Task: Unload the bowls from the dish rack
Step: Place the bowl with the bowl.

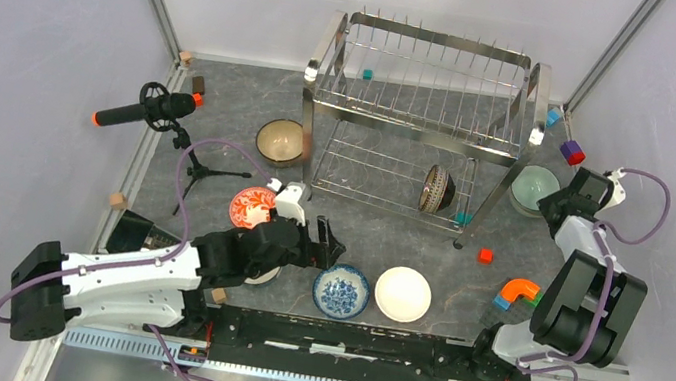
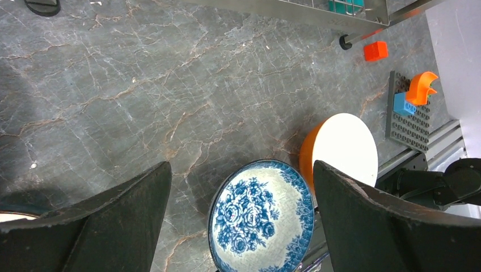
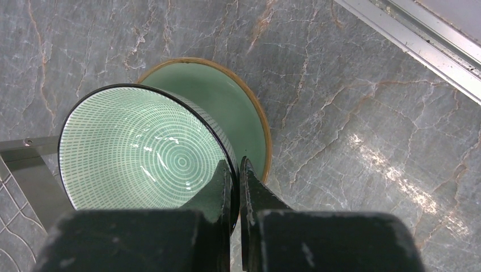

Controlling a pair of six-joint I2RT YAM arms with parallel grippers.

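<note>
- Nearest the arm bases, a blue flowered bowl (image 1: 341, 291) and a white bowl (image 1: 402, 294), orange on the outside, sit upright on the table (image 1: 377, 242), just beside each other.
- The left hand (image 1: 331, 245) hangs over the table just behind the blue flowered bowl. Its fingers are spread wide and it holds nothing.
- To the right, an orange curved piece (image 1: 522, 288) and a blue block sit on a grey studded plate (image 2: 408, 122).
- A red block (image 1: 485, 256) lies near the rack's front right foot.
- A red patterned bowl (image 1: 252, 207) sits left of the left hand, partly hidden by the wrist.
- The dish rack (image 1: 415, 121) stands mid-table. One dark patterned bowl (image 1: 435, 189) stands on edge in its lower tier, with wires around it and a teal block (image 1: 463, 217) near it.
- A brown bowl (image 1: 281, 141) sits upright just beside the rack's left legs. A microphone on a small tripod (image 1: 146, 109) stands near it.
- Right of the rack, the right hand (image 3: 238, 170) is pinched onto the dark rim of a striped green bowl (image 3: 142, 153).
- The striped green bowl is over a plain green bowl (image 3: 249, 113). Whether the two touch cannot be told.
- A purple-and-red block (image 1: 572, 152) lies behind them.
</note>
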